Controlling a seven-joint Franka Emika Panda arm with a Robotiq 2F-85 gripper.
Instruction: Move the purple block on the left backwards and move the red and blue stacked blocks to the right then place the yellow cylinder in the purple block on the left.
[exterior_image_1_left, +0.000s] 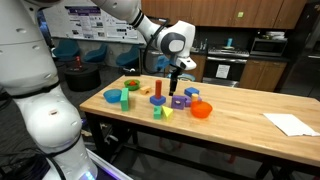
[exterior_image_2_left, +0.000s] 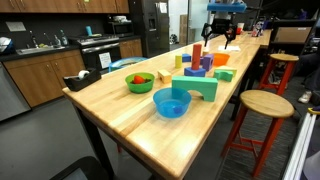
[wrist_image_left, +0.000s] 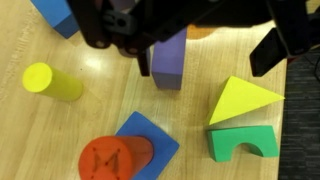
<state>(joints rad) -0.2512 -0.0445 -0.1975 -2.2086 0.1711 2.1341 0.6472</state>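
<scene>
While the claw (exterior_image_1_left: 176, 77) hangs spread wide over the middle of the worktop (exterior_image_1_left: 240, 108), pinching nothing, the toys sit below it.

Exterior view, left to right:
- blue bowl (exterior_image_1_left: 113, 96) toward the worktop's left end as seen
- green bowl (exterior_image_1_left: 131, 85) behind it
- red-on-blue stack (exterior_image_1_left: 158, 91), upright
- purple block (exterior_image_1_left: 179, 100) beneath the claw
- orange bowl (exterior_image_1_left: 201, 110) near the front edge
- sheet of paper (exterior_image_1_left: 290, 123) by the right end

Wrist view, left to right:
- yellow cylinder (wrist_image_left: 52, 82) standing upright, clear of the rest
- the stack near it, lower in frame
- purple block partly hidden by the claw
- yellow wedge (wrist_image_left: 245, 98) beside a green arch (wrist_image_left: 243, 145)
</scene>
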